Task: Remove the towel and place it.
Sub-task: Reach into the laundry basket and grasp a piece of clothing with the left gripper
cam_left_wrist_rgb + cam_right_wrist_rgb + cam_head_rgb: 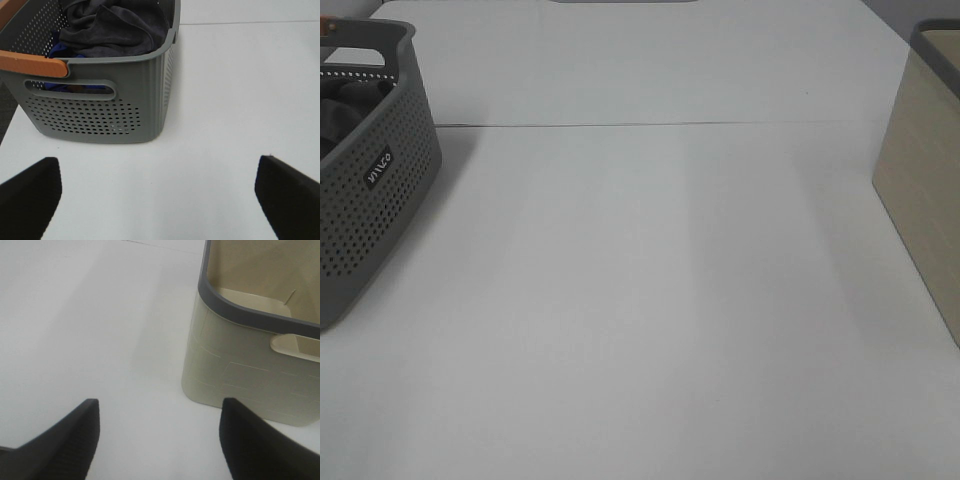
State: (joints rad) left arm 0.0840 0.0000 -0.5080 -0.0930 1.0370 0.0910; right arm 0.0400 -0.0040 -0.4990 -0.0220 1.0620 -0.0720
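Ahead of your left fingers [30, 197], beyond a strip of bench [225, 110], stands the grey perforated basket [100, 105]. The towel [115, 25] lies bunched inside it, heaped over a blue cloth [62, 50] that peeks out on the side towards the orange handle [32, 65]. Those fingers are spread wide apart with nothing between them, hanging above the bench short of the basket wall. Your right fingers [65, 440] are likewise spread and hold nothing; the beige bin [240, 375] sits just ahead of them, off to one side. Expect the towel to be soft, limp and fairly light, though bulky: it should drape and stretch out long as you lift, and it may drag on the rim or pull the blue cloth along. I would take a raised fold at the top of the heap, towards the basket corner nearest your left fingers, pinching deep enough to trap several layers but not the blue cloth beneath. No tag shows, so you cannot pick out a corner.
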